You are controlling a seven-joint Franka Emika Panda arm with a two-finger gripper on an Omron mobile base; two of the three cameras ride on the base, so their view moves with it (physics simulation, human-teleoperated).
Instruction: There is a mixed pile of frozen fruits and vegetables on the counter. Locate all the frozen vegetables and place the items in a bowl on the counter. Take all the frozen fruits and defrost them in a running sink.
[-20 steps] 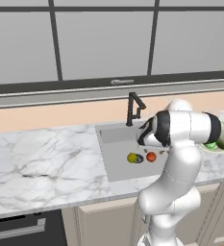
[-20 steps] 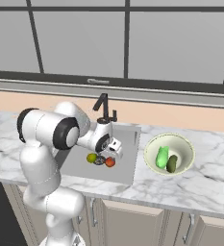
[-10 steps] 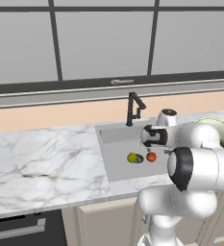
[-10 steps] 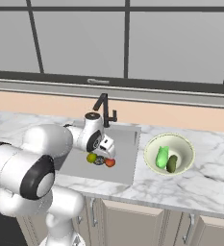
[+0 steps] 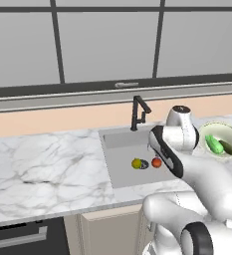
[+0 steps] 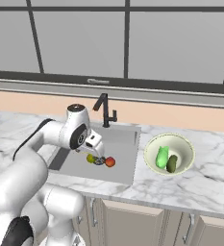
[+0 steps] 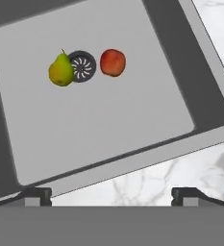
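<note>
Hand (image 7: 111,194) spread (holding nothing), above sink (image 7: 108,139); pear (image 7: 61,70) and red fruit (image 7: 113,62) lie beyond.

sink (image 7: 108,125) — two fruits (image 7: 112,62) flank drain (image 7: 82,66) | bowl (image 6: 183,142) right of sink — two vegetables (image 6: 162,157) inside

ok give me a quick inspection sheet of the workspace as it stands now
surface: white marble counter with grey veins, sink recessed in it
job's things: yellow-green pear and red fruit lie on the sink floor, one on each side of the drain; light-green vegetable and dark-green cucumber lie in the bowl
clutter: nothing seen
grippers: claw open, holding nothing, above the sink's near edge
cables: nothing seen
surroundings: black faucet behind the sink, no water seen running; window above; cabinets below
</note>
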